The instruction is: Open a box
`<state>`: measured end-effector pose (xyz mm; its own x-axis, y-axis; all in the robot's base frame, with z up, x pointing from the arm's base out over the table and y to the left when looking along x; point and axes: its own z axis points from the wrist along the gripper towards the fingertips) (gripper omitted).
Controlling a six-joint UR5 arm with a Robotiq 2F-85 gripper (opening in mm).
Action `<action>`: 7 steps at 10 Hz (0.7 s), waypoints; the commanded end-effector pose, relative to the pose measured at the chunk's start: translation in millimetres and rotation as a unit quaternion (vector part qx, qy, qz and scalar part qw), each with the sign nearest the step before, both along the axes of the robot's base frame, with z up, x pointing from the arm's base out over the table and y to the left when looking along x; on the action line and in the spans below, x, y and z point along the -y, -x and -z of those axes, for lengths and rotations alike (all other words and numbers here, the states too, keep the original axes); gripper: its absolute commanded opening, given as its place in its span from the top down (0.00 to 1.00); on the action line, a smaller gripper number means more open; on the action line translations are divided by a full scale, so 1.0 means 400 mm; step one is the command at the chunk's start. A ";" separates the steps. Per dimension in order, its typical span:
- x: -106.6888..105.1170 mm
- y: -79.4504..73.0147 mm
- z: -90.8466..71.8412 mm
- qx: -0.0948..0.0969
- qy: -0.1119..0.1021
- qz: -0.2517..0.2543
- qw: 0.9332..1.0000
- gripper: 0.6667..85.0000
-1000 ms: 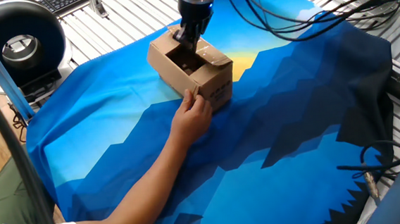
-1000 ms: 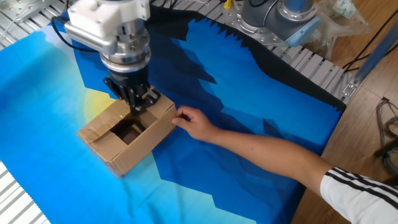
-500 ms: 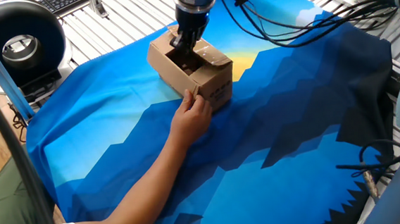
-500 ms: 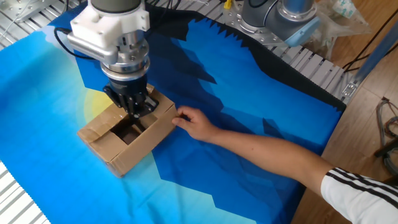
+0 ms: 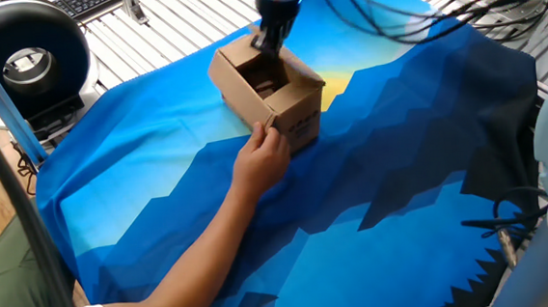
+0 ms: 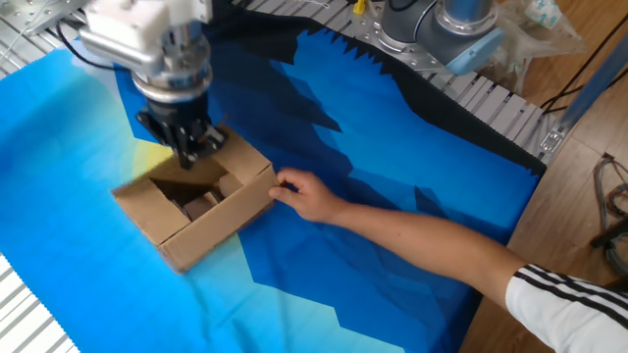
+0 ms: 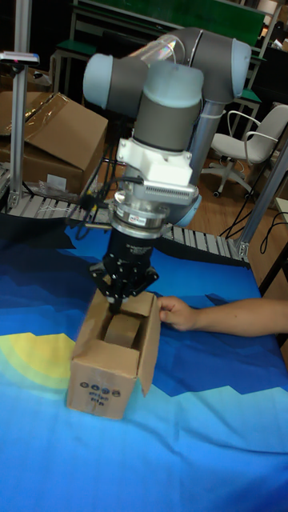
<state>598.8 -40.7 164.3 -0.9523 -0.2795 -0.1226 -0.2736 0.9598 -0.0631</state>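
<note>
Risk lies in the fingers (image 6: 188, 149), seemingly pinched on a far flap of the box (image 6: 192, 211) on the blue cloth (image 6: 392, 226): pulling further could tear it, or drag the box from the steadying hand (image 6: 312, 197).

Hand (image 6: 189, 149) motion-blurred — fingertip grip on the box (image 6: 193, 209) flap indistinct — box contents too dark.
</note>
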 end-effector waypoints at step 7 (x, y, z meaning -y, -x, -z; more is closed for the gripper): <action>0.053 0.020 -0.014 0.027 -0.053 -0.033 0.998 0.99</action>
<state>586.9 -64.7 175.5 -0.9390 -0.3148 -0.1385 -0.3149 0.9489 -0.0216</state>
